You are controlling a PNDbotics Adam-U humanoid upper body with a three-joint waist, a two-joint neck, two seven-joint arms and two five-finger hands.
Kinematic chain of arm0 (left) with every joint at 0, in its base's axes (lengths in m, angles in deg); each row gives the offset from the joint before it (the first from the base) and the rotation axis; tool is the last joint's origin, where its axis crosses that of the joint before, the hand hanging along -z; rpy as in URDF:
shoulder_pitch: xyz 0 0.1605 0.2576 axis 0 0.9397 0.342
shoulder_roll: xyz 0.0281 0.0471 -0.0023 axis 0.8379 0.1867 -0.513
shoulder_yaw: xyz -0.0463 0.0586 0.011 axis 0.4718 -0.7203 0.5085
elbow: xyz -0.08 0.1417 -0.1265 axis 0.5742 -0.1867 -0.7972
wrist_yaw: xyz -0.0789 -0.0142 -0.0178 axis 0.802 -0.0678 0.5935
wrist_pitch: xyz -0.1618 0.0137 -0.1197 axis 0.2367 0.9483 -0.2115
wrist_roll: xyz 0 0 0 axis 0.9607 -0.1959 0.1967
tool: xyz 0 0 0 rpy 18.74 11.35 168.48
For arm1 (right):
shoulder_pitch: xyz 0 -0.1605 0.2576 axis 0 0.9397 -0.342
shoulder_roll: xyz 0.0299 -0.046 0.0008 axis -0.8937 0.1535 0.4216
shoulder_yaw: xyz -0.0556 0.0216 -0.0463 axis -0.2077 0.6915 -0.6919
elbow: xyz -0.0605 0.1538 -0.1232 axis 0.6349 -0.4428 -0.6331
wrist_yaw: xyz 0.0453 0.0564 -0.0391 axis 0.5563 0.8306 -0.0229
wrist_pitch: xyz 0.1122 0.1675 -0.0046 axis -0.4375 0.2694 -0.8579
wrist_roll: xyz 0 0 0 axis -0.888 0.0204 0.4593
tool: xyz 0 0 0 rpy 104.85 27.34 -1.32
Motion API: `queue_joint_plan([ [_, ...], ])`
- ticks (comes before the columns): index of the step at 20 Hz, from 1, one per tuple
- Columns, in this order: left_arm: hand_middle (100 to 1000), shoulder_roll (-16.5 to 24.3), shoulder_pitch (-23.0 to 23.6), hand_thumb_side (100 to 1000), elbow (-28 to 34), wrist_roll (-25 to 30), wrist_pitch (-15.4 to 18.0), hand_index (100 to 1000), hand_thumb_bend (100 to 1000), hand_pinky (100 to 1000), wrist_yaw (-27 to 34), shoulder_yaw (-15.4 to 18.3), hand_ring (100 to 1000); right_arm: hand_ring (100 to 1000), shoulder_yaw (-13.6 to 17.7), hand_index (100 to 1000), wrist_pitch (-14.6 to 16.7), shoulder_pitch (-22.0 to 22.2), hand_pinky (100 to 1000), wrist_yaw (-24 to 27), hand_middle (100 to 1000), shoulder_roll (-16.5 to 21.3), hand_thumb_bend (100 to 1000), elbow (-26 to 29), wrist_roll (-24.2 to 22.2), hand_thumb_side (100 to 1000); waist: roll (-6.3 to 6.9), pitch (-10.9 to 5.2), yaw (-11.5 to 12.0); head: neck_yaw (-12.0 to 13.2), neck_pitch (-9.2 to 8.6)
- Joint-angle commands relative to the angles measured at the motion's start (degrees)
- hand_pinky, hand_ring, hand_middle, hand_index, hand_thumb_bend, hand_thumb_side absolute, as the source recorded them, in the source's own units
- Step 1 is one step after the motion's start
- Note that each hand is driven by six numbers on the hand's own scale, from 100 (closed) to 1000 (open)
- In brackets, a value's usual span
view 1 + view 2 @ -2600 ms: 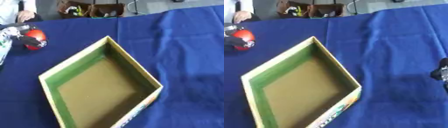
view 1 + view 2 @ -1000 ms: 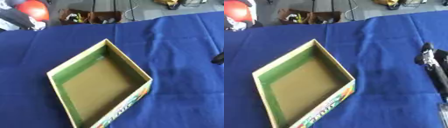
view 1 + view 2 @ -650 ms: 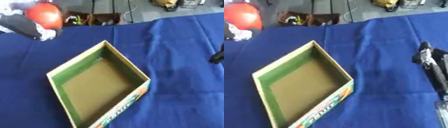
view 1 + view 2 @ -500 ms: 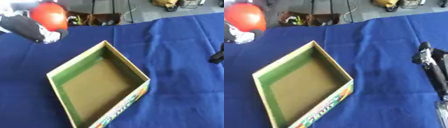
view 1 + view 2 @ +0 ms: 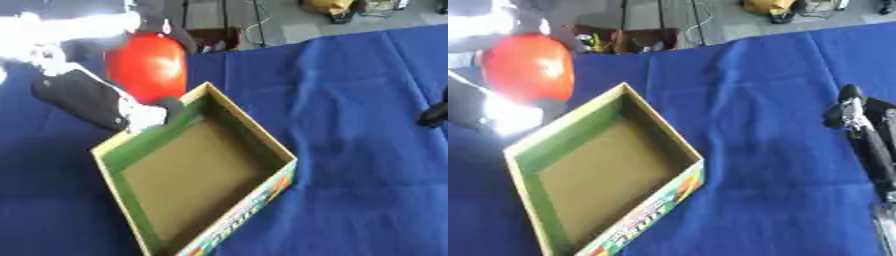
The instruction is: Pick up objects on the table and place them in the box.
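Note:
A round red object (image 5: 147, 66) hangs in the air just beyond the far left corner of the box, with my left hand (image 5: 92, 99) curled round it. The open cardboard box (image 5: 243, 131) has green inner walls and a brown floor, and sits as a diamond on the blue cloth; nothing lies inside it. My right hand (image 5: 864, 125) rests at the right side of the table, fingers stretched away from me, holding nothing.
A blue cloth (image 5: 359, 100) covers the table. Beyond its far edge is a floor with a small brown crate (image 5: 636, 40), cables and a yellow bag (image 5: 767, 7).
My left hand has carried the red object from the far left corner up and right, close to the box's far left corner. The right hand has risen a little.

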Motion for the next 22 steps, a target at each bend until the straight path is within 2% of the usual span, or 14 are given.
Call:
queue_joint_plan([
  [1, 753, 0.37, -1.79, 233, 1.02, 2.92, 0.24, 625, 100, 393, -2.46, -1.39, 782, 522, 0.07, 471, -0.04, -0.35, 802, 0.15, 348, 0.87, 100, 0.56, -0.24, 849, -0.13, -1.01, -0.05, -0.01, -0.16],
  [6, 706, -0.81, -3.04, 211, 1.05, 2.39, 5.33, 625, 100, 388, -7.20, -4.37, 771, 523, 0.01, 472, 0.10, -0.53, 803, 0.11, 349, 0.94, 100, 0.56, -0.36, 846, -0.18, -0.66, -0.20, 0.09, 0.10],
  [11, 667, -2.04, -3.28, 203, 1.05, 1.24, 8.46, 623, 100, 387, -10.61, -5.67, 767, 523, -0.05, 473, 0.46, -0.82, 803, 0.33, 350, 0.91, 100, 0.56, -0.39, 846, -0.41, -0.31, -0.27, -0.62, 1.26],
  [17, 667, -2.85, -2.42, 198, 1.05, 2.53, 8.90, 624, 100, 385, -12.81, -7.65, 767, 524, -0.16, 474, 0.83, -1.27, 804, 0.65, 350, 0.81, 100, 0.56, -0.50, 845, -0.78, 0.17, -0.44, -0.06, 2.93],
  [22, 667, -3.44, -2.02, 200, 1.05, 3.41, 9.02, 635, 100, 388, -13.87, -8.60, 772, 525, -0.11, 474, 0.84, -1.26, 804, 0.61, 351, 0.58, 100, 0.56, -0.54, 849, -0.94, 0.46, -0.49, 0.53, 3.06],
])
